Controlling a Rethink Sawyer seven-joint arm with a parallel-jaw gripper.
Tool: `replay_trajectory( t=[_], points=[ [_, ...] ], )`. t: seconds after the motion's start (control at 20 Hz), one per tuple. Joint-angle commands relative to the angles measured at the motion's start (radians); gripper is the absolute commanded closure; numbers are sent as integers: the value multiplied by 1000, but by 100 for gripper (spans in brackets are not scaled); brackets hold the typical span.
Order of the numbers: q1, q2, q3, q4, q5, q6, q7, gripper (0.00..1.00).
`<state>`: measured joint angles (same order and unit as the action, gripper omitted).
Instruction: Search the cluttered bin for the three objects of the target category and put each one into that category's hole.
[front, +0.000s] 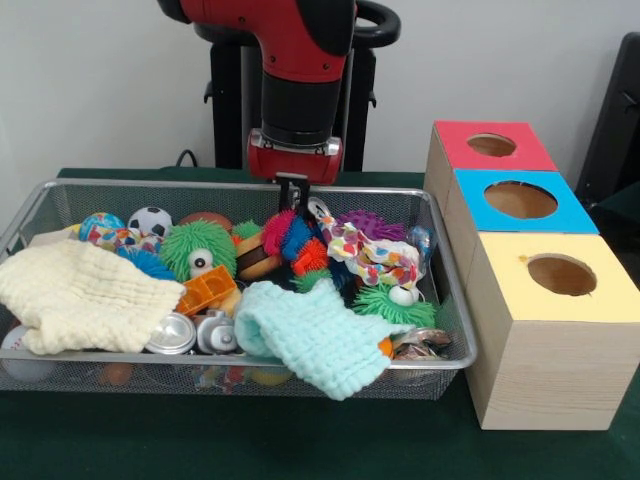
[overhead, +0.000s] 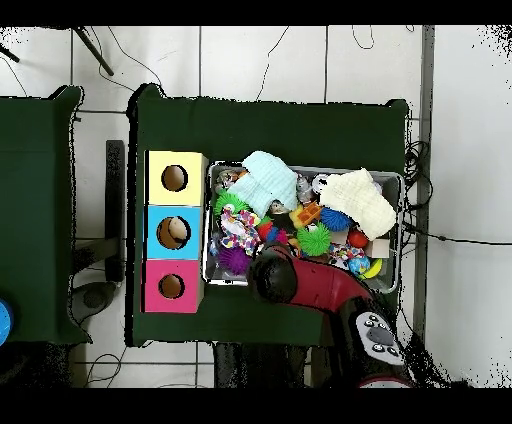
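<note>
Front view shows the jaws (front: 293, 190) reaching down past the far rim of the bin (front: 452, 345), in among the red and orange spiky toys (front: 290, 240); only a short dark stub shows beneath the red wrist, so whether the jaws are parted or closed, or hold anything, cannot be told. Two of the cans (front: 195, 333) lie side by side at the bin's near edge, well apart from the jaws and toward the camera, wedged between the cream knitted cloth (front: 75, 295) and the mint knitted cloth (front: 315, 335); their round silvery ends face the camera, and no brand or lettering can be read on them. A crumpled silvery thing sits at the near right corner beside the mint cloth, but what it is stays unclear. A green fuzzy toy with eyes (front: 198, 250), a small football (front: 150, 220) and a patterned fabric piece (front: 365, 255) fill the space between. On the green worktop (front: 300, 440) beside the bin stand three wooden boxes, topped red (front: 492, 146), blue (front: 520, 200) and yellow (front: 560, 275), each with a round hole. Overhead view hides the jaws under the arm (overhead: 310, 285), which reaches over the bin's edge nearest the base; the cans cannot be picked out there, but it shows something pale lying inside the blue box's hole (overhead: 174, 232), which the front view does not.
</note>
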<state>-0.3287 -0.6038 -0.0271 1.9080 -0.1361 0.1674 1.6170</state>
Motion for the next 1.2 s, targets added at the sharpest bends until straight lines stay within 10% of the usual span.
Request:
replay_trajectory(
  t=[0.05, 1.2],
  points=[
    [-11, -28, 4, 67, 50, 68, 197, 100],
    [75, -55, -60, 12, 144, 182, 194, 100]
  ],
)
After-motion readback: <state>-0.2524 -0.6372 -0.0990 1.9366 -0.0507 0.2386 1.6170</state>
